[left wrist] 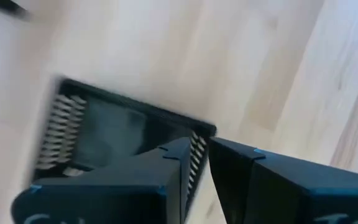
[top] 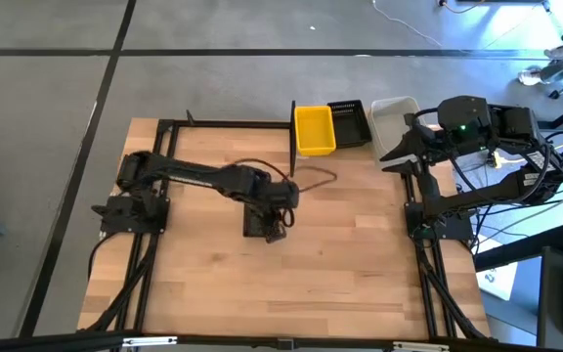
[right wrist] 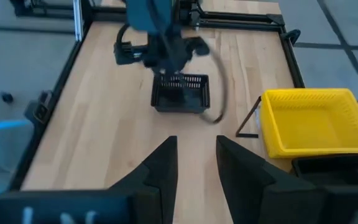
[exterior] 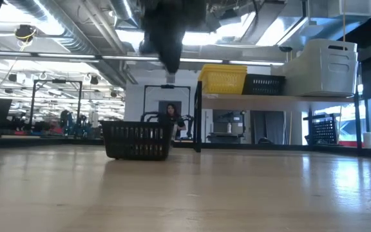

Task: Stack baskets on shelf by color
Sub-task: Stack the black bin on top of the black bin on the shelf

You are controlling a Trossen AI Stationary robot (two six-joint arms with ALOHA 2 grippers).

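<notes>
— Where's the left gripper (top: 278, 227)?
— Over the black basket (right wrist: 180, 93) mid-tabletop (top: 360, 264), fingers straddling one wall, slightly apart.
— And the right gripper (top: 396, 154)?
— Parted, empty, by the shelf (exterior: 275, 96) (yellow (top: 314, 129), black (top: 349, 122), whitish (top: 392, 119) baskets there).

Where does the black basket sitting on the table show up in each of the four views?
High: black basket at table centre, under the left gripper.
Low: left of centre on the tabletop.
Left wrist: behind the fingers.
Right wrist: upper centre.
Shared landmark: the yellow basket.
</notes>
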